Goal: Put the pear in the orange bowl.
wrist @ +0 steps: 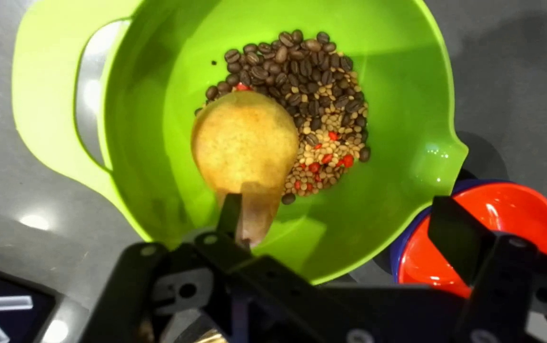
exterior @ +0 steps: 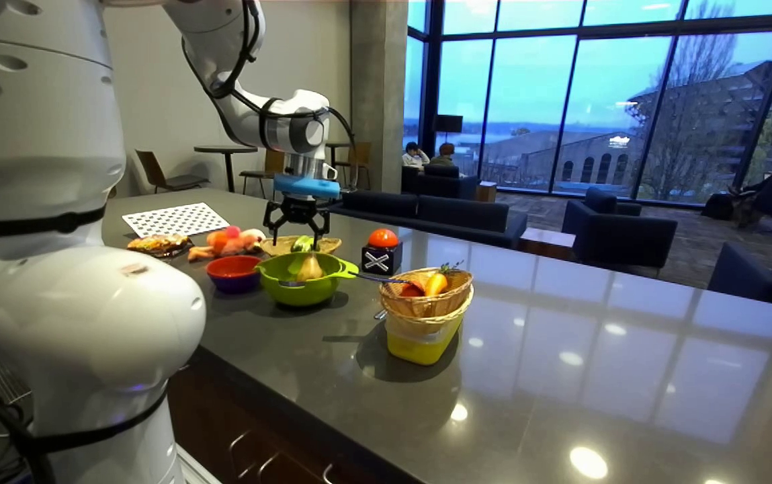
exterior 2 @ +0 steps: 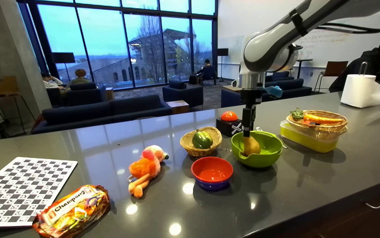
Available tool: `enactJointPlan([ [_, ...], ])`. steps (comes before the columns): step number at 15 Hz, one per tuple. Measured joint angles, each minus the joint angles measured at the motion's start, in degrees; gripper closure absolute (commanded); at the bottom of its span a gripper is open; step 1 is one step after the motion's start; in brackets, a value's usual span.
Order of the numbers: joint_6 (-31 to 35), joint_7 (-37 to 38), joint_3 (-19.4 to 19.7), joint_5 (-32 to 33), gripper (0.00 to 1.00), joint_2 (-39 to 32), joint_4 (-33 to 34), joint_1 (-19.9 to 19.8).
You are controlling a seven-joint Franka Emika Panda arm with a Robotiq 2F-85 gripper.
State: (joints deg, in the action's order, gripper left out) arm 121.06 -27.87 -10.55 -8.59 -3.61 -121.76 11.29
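The yellow pear shows in both exterior views (exterior: 310, 267) (exterior 2: 252, 146). It lies in the green bowl (exterior: 300, 294) (exterior 2: 259, 161), on coffee beans and small grains seen in the wrist view. The orange bowl (exterior 2: 211, 170) sits nested in a dark blue bowl beside the green bowl's spout; it also shows in the wrist view (wrist: 516, 224). My gripper (exterior: 295, 240) points down over the green bowl. In the wrist view its fingers (wrist: 339, 202) are wide apart with nothing between. One finger overlaps the pear's narrow end; I cannot tell whether it touches. The other finger is over the orange bowl.
A black box with an orange dome (exterior 2: 229, 122) and a small basket with a green squash (exterior 2: 201, 142) stand near the bowls. A basket on a yellow container (exterior: 426, 309) stands beyond the green bowl's handle. A plush flamingo (exterior 2: 148, 167), noodle packet (exterior 2: 74, 210) and checkered board (exterior 2: 27, 185) lie farther off.
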Motion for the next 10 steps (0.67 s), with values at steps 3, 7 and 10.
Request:
enactJointPlan([
  [3, 0.12, -0.15, 0.09, 0.01, 0.00, -0.03, -1.04, -0.71],
  [7, 1.90, -3.47, 0.16, -0.02, 0.00, -0.85, -1.51, -1.46],
  [10, 5.00, -7.38, 0.21, -0.13, 0.00, -2.48, -1.49, -2.44],
])
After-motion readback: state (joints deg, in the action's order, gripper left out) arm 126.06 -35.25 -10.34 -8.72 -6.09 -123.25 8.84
